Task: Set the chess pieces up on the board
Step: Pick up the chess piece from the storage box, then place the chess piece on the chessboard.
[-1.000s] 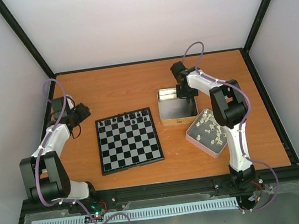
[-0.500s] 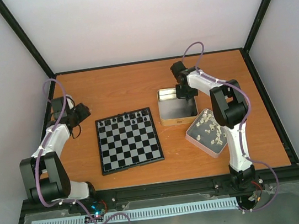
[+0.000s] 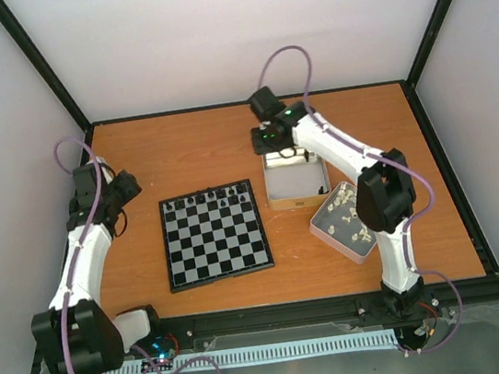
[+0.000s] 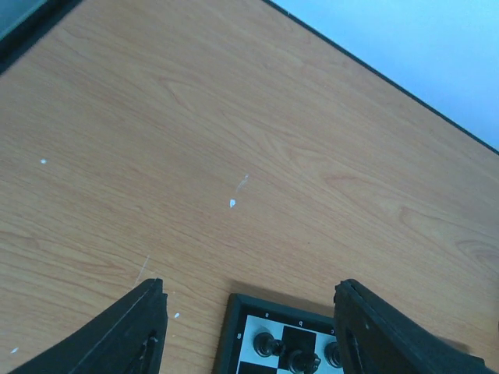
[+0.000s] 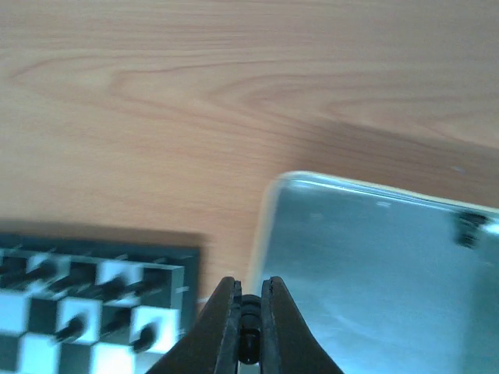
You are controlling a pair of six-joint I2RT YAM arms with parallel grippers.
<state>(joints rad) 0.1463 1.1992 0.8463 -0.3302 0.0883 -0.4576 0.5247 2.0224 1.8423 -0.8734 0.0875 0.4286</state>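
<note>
Two shallow metal tins are sitting on the wooden bench [image 3: 179, 150] beside the checkered board [image 3: 216, 247] — the near tin [image 3: 334, 242] holding cream pieces [image 3: 348, 213], the far tin [image 3: 298, 201] black chessmen [image 5: 468, 228]. Black chess pieces [image 3: 206, 197] are lining the board's far rows. Right tool [image 5: 249, 292] is pinching a tiny dark piece [image 5: 249, 335]; left tool [image 4: 249, 296] is hanging spread.

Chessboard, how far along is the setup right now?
Done: several black pieces stand along the board's far rows. In hand: the right gripper is shut on a dark chessman near the silver tin's edge. Remaining: dark pieces lie in that tin, the white pieces sit in the other tin; the left gripper is open, holding nothing.
</note>
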